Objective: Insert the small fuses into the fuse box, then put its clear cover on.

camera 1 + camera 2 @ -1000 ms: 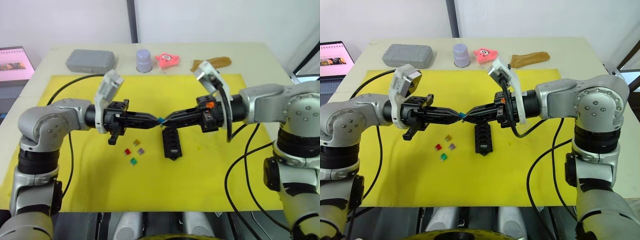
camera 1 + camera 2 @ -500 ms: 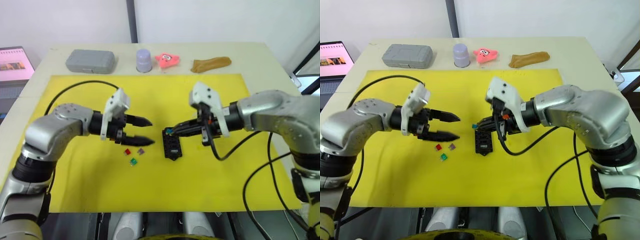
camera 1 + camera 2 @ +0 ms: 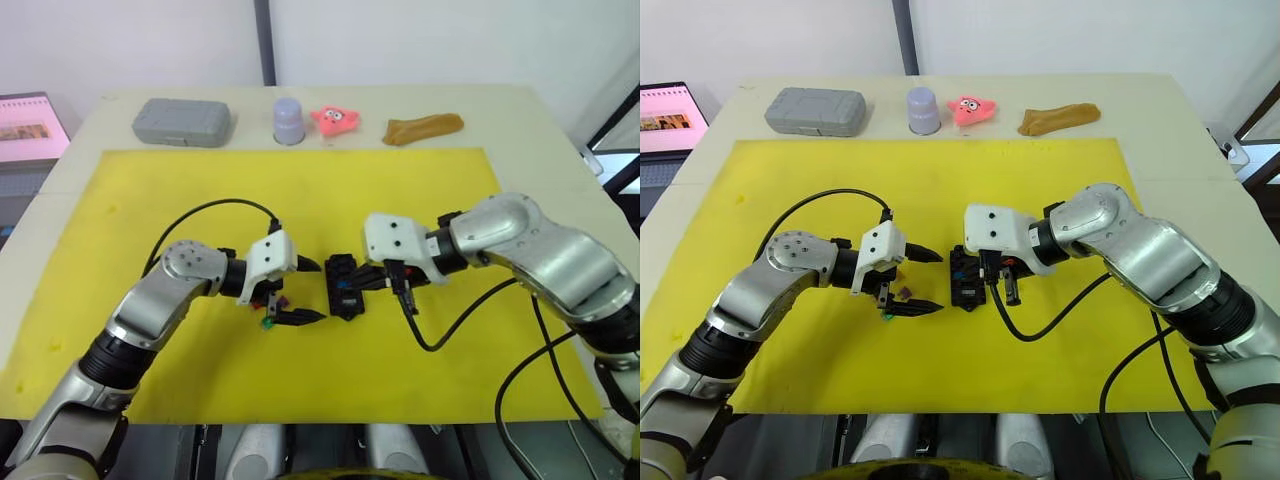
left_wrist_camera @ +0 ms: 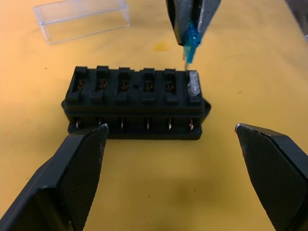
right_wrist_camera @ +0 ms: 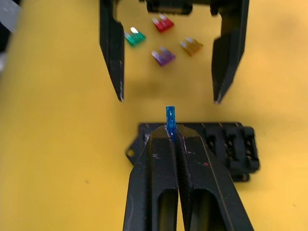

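Fuse box (image 4: 136, 102): one grey fuse (image 4: 193, 83) seated, it seems; other slots empty.
Right claw (image 5: 170, 129): pinching teal fuse (image 4: 191, 41).
Left claw (image 3: 301, 291): spread.

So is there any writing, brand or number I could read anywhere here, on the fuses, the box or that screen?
No text can be read.
Laptop screen: pink page, any lettering too small to read.
Teal fuse, fuse box, grey case: no legible marking.
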